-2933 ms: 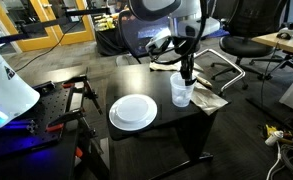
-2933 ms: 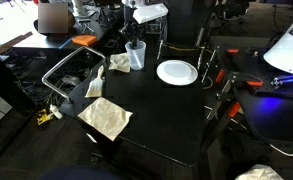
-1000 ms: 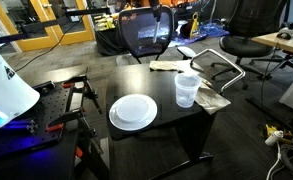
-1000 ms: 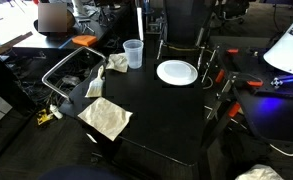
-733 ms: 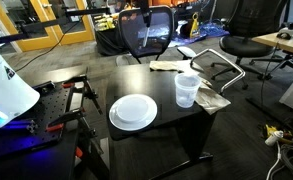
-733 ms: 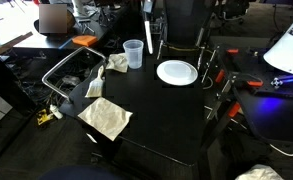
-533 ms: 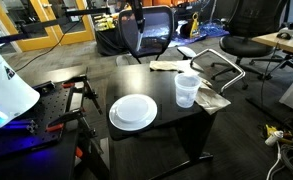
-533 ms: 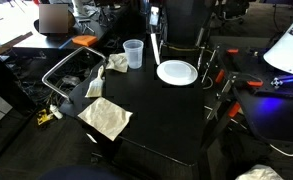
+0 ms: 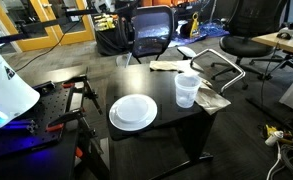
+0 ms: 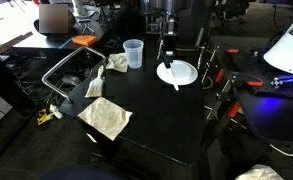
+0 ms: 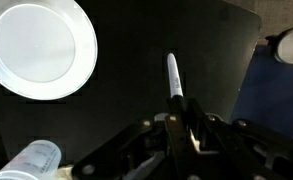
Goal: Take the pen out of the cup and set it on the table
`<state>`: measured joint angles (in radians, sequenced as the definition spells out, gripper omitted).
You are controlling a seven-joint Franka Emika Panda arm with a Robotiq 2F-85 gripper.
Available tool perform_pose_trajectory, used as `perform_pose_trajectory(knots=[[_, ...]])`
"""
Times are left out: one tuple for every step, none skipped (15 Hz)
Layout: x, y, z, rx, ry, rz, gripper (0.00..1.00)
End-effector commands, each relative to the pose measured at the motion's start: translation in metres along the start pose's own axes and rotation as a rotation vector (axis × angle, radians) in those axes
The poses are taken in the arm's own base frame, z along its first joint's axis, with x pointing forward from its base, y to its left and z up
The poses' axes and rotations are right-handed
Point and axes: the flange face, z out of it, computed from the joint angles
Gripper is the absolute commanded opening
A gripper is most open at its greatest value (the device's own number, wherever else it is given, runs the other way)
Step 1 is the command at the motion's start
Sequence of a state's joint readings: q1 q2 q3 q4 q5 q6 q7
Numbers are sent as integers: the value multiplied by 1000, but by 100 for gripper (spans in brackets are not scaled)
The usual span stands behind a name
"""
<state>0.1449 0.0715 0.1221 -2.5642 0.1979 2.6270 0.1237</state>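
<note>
Gripper (image 10: 169, 52) pinches the pen (image 10: 174, 78) by its upper end, jaws pressed onto the barrel. The wrist view confirms it: the pen (image 11: 173, 78) sticks out ahead of the gripper (image 11: 182, 112). The pen is out of the cup (image 10: 133, 53) and in the air, not touching the table (image 10: 166, 125). The cup stands upright, well apart from the pen. In an exterior view the pen's free end lines up with the white plate (image 10: 176, 72). The wrist view puts it over bare black top beside the plate (image 11: 41, 45), so you are working near that rim. Risks, as I judge them: if you let go from this height, the pen bounces and rolls, either onto the plate or off the table edge at the right of the wrist view. The one-end hold means it may swing or slip as you descend. If you come down too steeply, the tip jabs the top and levers in the grip. Lower first, lay it flat, keep off the plate, then release.
</note>
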Motion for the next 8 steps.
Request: perform_pose_trajectory(knots=[[12,-14,26,-60,-35,12,4],[13,-16,32,-76,-42,19,4],[16,-17,38,-96,-45,29,4],[18,-19,44,-114,-49,38,4],[21,-20,50,-136,-48,49,4],[24,-22,55,-151,-52,59,4],[27,-22,61,-173,-50,73,4],[29,-23,65,-188,-50,87,4]])
